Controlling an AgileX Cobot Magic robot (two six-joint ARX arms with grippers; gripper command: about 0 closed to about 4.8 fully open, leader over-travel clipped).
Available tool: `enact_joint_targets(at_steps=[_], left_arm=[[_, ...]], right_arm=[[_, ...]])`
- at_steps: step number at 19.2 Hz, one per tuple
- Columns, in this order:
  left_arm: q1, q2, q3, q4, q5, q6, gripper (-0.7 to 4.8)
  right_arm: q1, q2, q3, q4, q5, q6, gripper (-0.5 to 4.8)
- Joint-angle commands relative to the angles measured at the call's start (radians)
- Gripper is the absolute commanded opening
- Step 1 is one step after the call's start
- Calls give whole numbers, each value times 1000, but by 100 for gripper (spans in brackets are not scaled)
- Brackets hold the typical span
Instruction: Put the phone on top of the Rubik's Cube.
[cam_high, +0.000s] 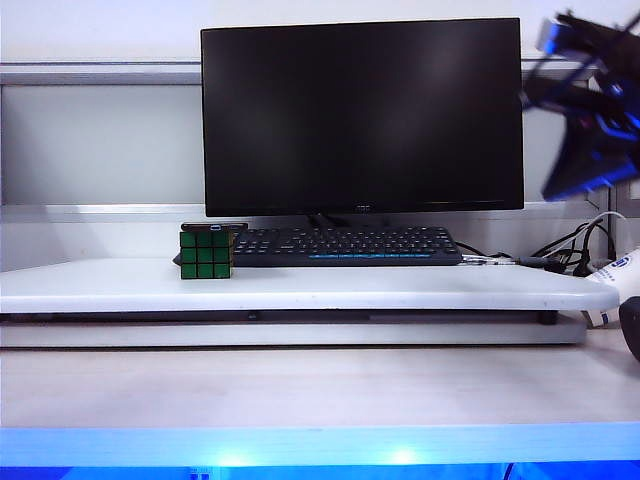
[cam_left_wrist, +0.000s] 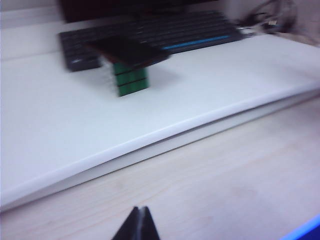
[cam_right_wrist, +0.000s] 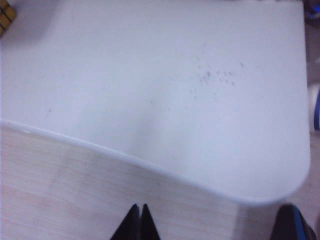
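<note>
- My right claw is sitting clenched, its two tips pressed together and carrying nothing.
- In the exterior view my right arm is showing as a dark blur high at the right edge, well above the white board and well apart from the cube.
- Below my right claw, the board's rounded corner is meeting the pale wooden desk; the tips are hanging over the wood, just short of the board's edge.
- Far off across the board from that claw, a sliver of the cube is peeking in at the picture's corner.
- My left claw is also pinched closed and empty, hovering low over the wooden desk, short of the board.
- Ahead of my left claw, well apart, the cube is standing on the board with its green face showing.
- The phone is lying flat on top of the cube, overhanging its sides; in the exterior view the phone is showing as a thin dark slab on the cube's top.
- Just behind the cube, the keyboard is lying in front of the dark monitor.
- Cables are trailing at the board's right end, beneath my raised arm.
</note>
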Motion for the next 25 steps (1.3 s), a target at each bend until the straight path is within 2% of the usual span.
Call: enact_joint_targets(at_steps=[1,4,7,11,13,14,17,21,25], left_arm=[[1,0,-2,-23,-75,-27,-6],[1,0,-2,-27,-137,-67,-5],[1,0,-3,-31,-197,-140,-5],[1,0,-4,-50,-340,-225,-6],[1,0,-4,-50,-368,-228,-5],[1,0,-4,-49,-381,-228,-5],[1,0,-4,-49,-381,-227,-5],[1,0,-3,-49,-380,-216,-6],[1,0,-3,-49,-378,-201,-6]], right_arm=[[0,-70,-83,71,27,58,-9],[0,-171,-199,139,48,100,-9],[0,-257,-262,138,73,115,-9],[0,-369,-327,138,96,123,-9],[0,-408,-357,142,115,127,-9],[0,-485,-426,189,125,143,-9],[0,-560,-493,248,141,144,-9],[-2,-641,-540,223,187,118,-8],[-67,-642,-540,219,170,67,-8]])
